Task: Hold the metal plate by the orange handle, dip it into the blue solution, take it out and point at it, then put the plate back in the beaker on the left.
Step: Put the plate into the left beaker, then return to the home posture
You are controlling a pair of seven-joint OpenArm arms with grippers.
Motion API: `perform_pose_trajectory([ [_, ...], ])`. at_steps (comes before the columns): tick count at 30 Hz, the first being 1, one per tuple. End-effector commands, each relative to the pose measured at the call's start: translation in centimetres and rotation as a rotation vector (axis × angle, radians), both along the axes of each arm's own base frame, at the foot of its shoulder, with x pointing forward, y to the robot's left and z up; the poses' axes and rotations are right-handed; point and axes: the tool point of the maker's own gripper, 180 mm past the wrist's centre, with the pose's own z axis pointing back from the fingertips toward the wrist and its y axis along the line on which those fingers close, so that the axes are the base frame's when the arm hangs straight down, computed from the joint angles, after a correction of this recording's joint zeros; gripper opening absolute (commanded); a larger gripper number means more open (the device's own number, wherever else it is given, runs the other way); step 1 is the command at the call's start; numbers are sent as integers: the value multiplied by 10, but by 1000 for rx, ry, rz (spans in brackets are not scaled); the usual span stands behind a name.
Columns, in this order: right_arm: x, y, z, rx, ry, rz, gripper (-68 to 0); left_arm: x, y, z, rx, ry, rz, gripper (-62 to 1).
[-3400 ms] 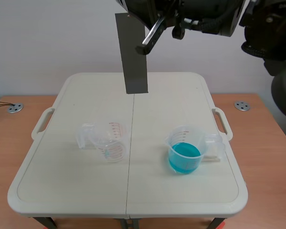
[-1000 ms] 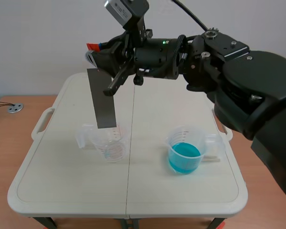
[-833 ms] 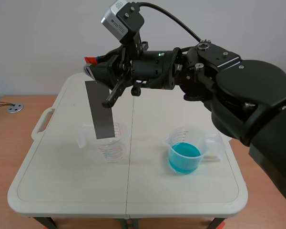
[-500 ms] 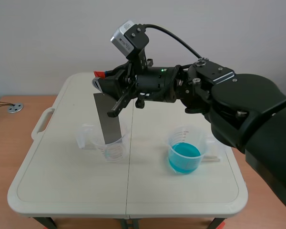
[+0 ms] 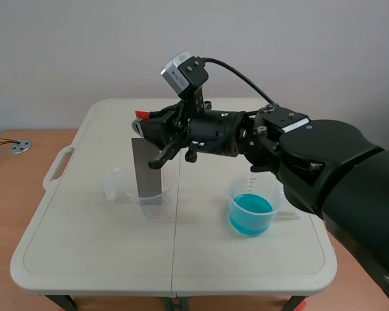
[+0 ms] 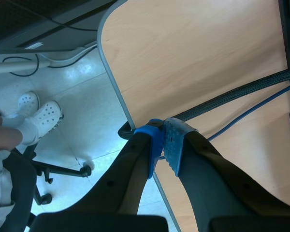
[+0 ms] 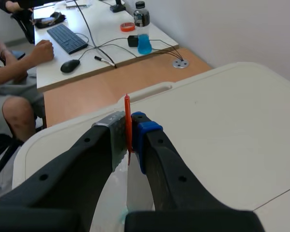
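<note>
The grey metal plate (image 5: pixel 148 167) hangs upright with its lower end inside the clear beaker (image 5: pixel 157 202) on the left of the white table. My right gripper (image 5: pixel 146 125), reaching past the middle, is shut on the plate's orange handle (image 5: pixel 141 115). In the right wrist view the thin orange handle (image 7: pixel 127 121) is pinched between the pads of my right gripper (image 7: pixel 128 126). The beaker of blue solution (image 5: pixel 251 212) stands to the right, under my right arm. My left gripper (image 6: pixel 163 144) is shut on nothing, away from the table, and does not show in the scene view.
The white folding table (image 5: pixel 84 246) stands on a wooden desk. My left gripper hangs over a desk edge (image 6: pixel 208 58) with cables (image 6: pixel 241 94), above a floor with a chair base and a person's shoes (image 6: pixel 38 113). A person sits at a desk with a keyboard (image 7: pixel 66 38).
My right arm has carried the plate left and down from high above the table, and its lower end has gone into the left beaker.
</note>
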Motion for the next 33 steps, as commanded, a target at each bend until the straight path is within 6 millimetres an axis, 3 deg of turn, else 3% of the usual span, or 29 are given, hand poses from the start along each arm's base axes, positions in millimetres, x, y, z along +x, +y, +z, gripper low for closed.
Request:
perform_pose_trajectory([
  [1,4,3,11,23,-15,10,-662,-1,0,2,-2,-3,1,-582],
  [12,4,3,11,22,-14,9,-662,-1,0,2,-2,-3,1,-582],
  [20,5,3,12,22,-17,9,-614,-1,0,2,-2,-3,1,-582],
  [26,10,2,15,18,-32,-11,-474,-2,0,2,0,-2,-5,-565],
  [29,13,1,19,19,-44,-13,-375,-3,-1,1,10,3,-38,-419],
  [30,14,1,21,23,-49,-13,-337,-3,-1,1,15,6,-56,-332],
  [33,17,1,30,49,-71,-16,-201,-7,1,0,33,24,-87,14],
])
